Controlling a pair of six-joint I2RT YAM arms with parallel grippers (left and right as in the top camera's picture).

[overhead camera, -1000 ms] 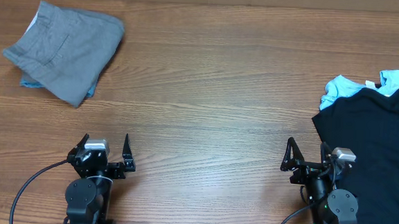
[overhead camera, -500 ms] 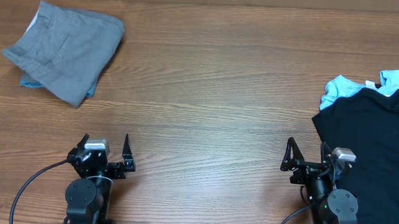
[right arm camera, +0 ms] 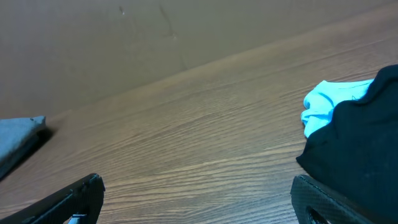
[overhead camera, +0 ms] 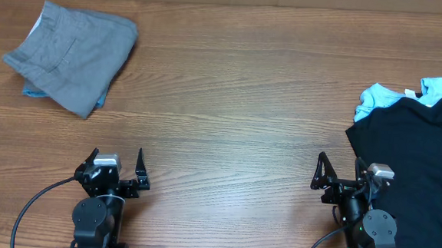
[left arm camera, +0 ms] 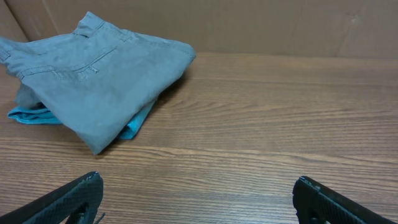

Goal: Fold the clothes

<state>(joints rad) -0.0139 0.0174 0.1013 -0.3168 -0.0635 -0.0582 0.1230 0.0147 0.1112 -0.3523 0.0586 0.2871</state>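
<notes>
Clothes [overhead camera: 403, 158] lie in two heaps on your table [overhead camera: 238, 102]. From overhead, you have grey shorts [overhead camera: 75, 50] folded over at the far left with a light-blue edge [overhead camera: 29, 91] showing under them. At the right edge, a black garment [overhead camera: 424, 190] is spread over a light-blue garment [overhead camera: 438, 89]. Your left gripper [overhead camera: 117, 156] and right gripper [overhead camera: 340, 164] sit at the near edge, both spread wide and grasping nothing.

Your left wrist view puts the grey shorts ahead and to the left, well apart from the fingers [left arm camera: 71, 198].

Your right wrist view has the black garment close on the right, against the right finger. Whether they touch you cannot tell. The light-blue garment lies just behind it, and a grey corner shows far left.
</notes>
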